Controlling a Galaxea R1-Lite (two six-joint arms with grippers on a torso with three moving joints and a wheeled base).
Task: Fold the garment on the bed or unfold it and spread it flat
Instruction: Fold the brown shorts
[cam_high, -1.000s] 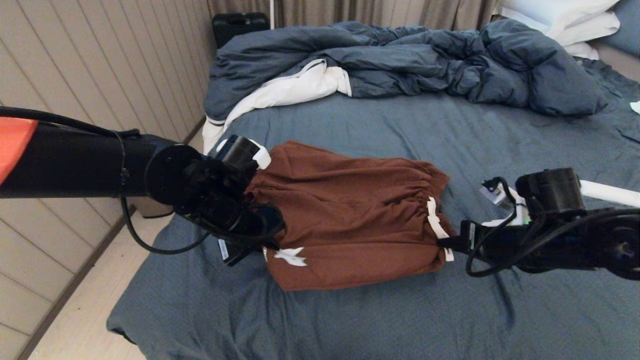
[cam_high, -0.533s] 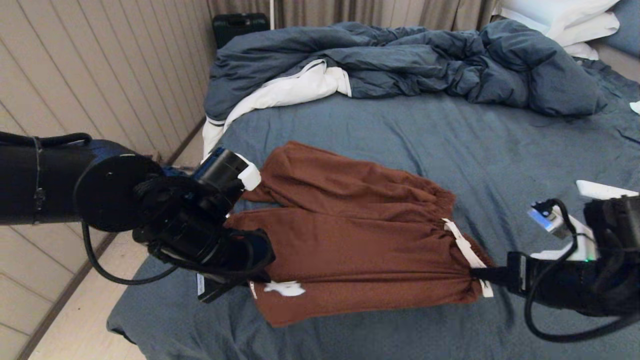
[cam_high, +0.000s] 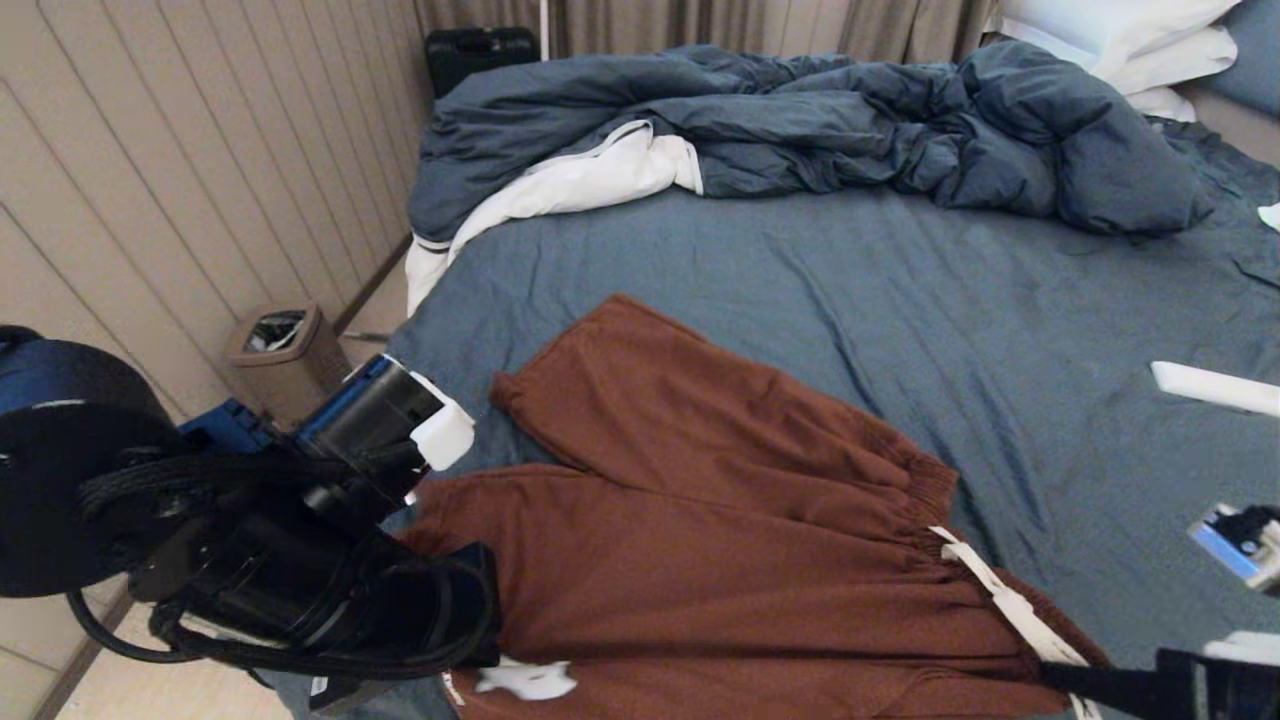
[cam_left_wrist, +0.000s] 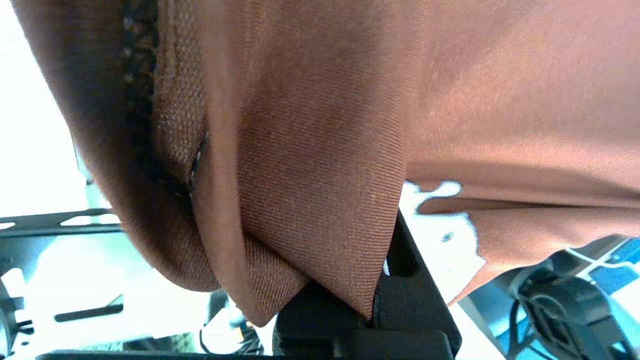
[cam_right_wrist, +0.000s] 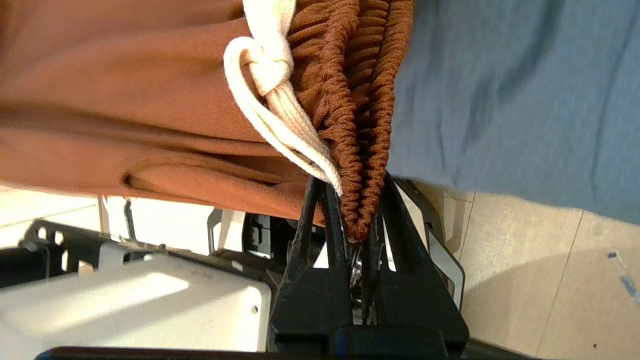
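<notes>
Rust-brown garment (cam_high: 720, 520) held taut over the bed (cam_high: 900, 290)
Left gripper (cam_left_wrist: 345, 305) clamps a leg hem; right gripper (cam_right_wrist: 355, 235) pinches the waistband beside the drawstring (cam_right_wrist: 280, 115)

Garment (cam_high: 720, 540) nearer (both tools too)

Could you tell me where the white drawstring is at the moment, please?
In the head view the white drawstring lies across the garment's gathered waistband, low right, just beside the right gripper pinching it.
</notes>
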